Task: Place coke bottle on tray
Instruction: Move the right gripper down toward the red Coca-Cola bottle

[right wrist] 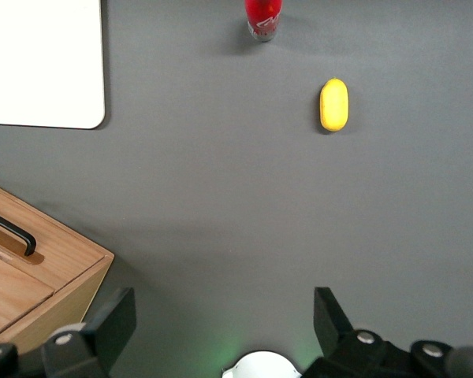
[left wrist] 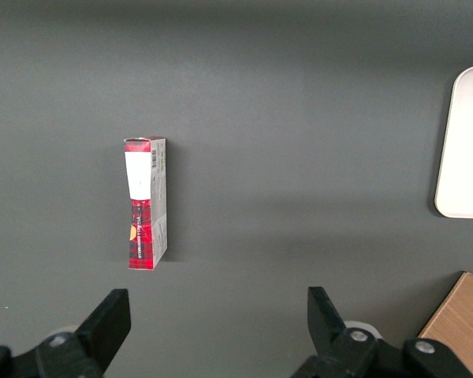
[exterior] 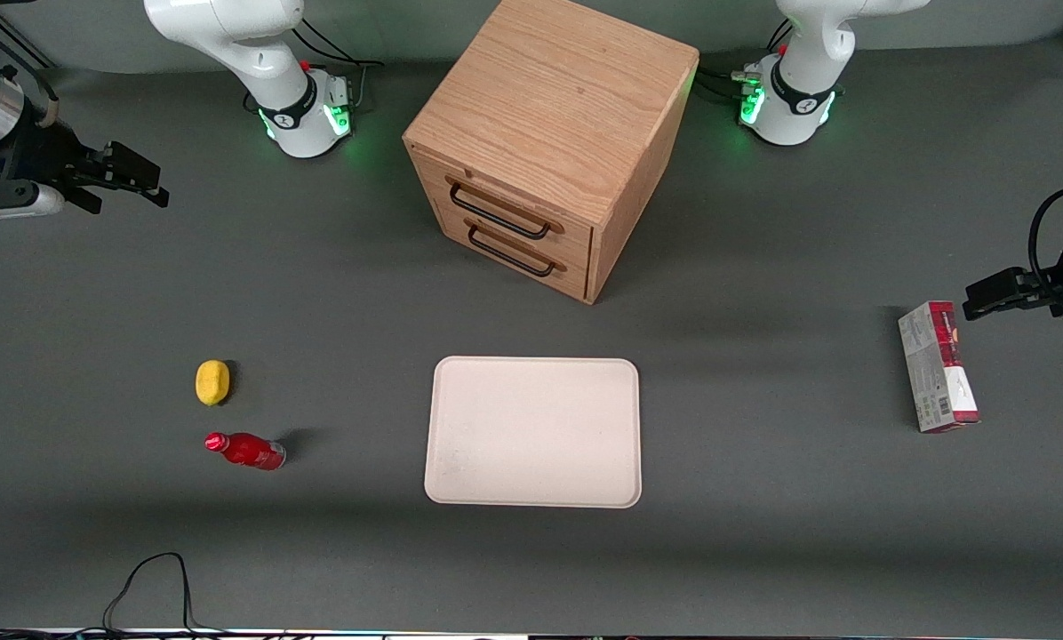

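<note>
The coke bottle (exterior: pixel 245 451), small and red with a red cap, stands upright on the grey table, toward the working arm's end; its clear base shows in the right wrist view (right wrist: pixel 263 16). The cream tray (exterior: pixel 531 431) lies flat and empty mid-table, nearer the front camera than the cabinet; a corner shows in the right wrist view (right wrist: pixel 39 63). My right gripper (exterior: pixel 131 182) hangs open and empty above the table, well apart from the bottle and farther from the front camera. Its fingers (right wrist: pixel 118 315) stand wide apart with nothing between them.
A yellow lemon-like object (exterior: pixel 212 382) lies beside the bottle, slightly farther from the front camera (right wrist: pixel 333 104). A wooden drawer cabinet (exterior: pixel 549 133) stands mid-table (right wrist: pixel 31 276). A red-and-grey carton (exterior: pixel 938 366) lies toward the parked arm's end (left wrist: pixel 146 201).
</note>
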You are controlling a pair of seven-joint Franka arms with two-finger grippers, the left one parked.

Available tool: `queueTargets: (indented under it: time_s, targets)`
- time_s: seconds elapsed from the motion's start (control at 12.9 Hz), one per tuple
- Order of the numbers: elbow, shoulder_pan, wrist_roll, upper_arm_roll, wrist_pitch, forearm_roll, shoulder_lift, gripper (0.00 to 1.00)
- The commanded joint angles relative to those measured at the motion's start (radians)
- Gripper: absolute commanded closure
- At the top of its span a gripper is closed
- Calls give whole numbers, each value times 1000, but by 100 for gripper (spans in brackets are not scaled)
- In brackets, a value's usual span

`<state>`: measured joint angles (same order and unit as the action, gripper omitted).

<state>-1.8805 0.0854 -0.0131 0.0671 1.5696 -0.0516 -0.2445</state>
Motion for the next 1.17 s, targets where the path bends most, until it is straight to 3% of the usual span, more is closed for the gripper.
queueTargets:
  time_s: [0.0, 0.54, 0.86, 1.09]
  targets:
    - [44, 2, -27, -4, -40, 13, 31, 0]
    - [646, -15, 7, 3, -131, 12, 532, 0]
    - [840, -26, 67, 5, -115, 15, 761, 0]
    - [819, -27, 74, 2, -2, 16, 818, 0]
